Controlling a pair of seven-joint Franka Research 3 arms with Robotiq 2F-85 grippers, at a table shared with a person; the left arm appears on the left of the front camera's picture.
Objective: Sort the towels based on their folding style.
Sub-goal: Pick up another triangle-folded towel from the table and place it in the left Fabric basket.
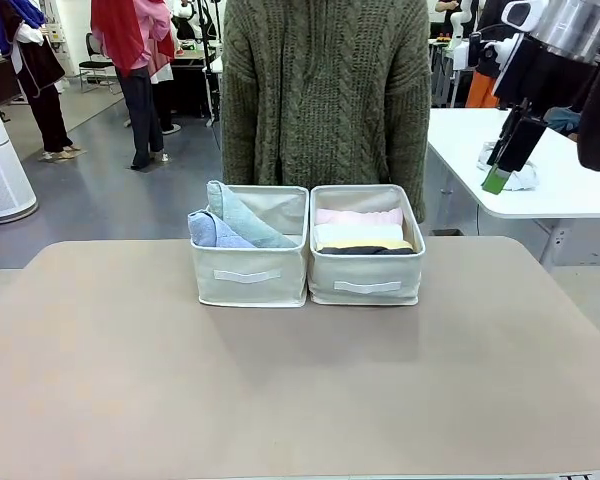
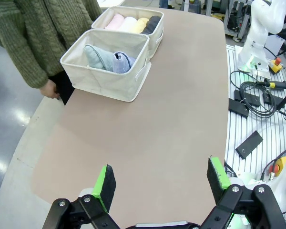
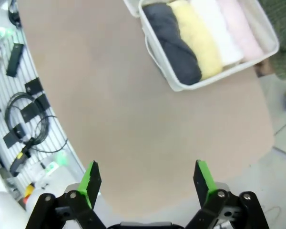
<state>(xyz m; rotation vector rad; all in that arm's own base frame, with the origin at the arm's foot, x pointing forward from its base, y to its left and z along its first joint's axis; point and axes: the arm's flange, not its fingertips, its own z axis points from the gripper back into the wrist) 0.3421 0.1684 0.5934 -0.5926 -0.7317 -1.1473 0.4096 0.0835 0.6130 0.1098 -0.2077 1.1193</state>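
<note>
Two cream bins stand side by side at the far middle of the table. The left bin (image 1: 248, 275) holds two cone-shaped towels, light blue (image 1: 208, 230) and pale grey-green (image 1: 245, 218). In the right bin (image 1: 365, 285) lie rolled towels: pink (image 1: 358, 216), white (image 1: 358, 233), yellow (image 1: 365, 244) and dark grey (image 3: 174, 45). My left gripper (image 2: 162, 181) hangs open and empty over the bare near-left tabletop. High over the table's right side, my right gripper (image 3: 148, 179) is also open and empty. Both grippers are well clear of the bins.
A person in a green knitted sweater (image 1: 325, 90) stands right behind the bins, one hand (image 2: 50, 88) hanging at the table's far edge. The brown tabletop (image 1: 300, 390) is bare in front of the bins. Cables and boxes (image 2: 255, 98) lie beyond the table's near edge.
</note>
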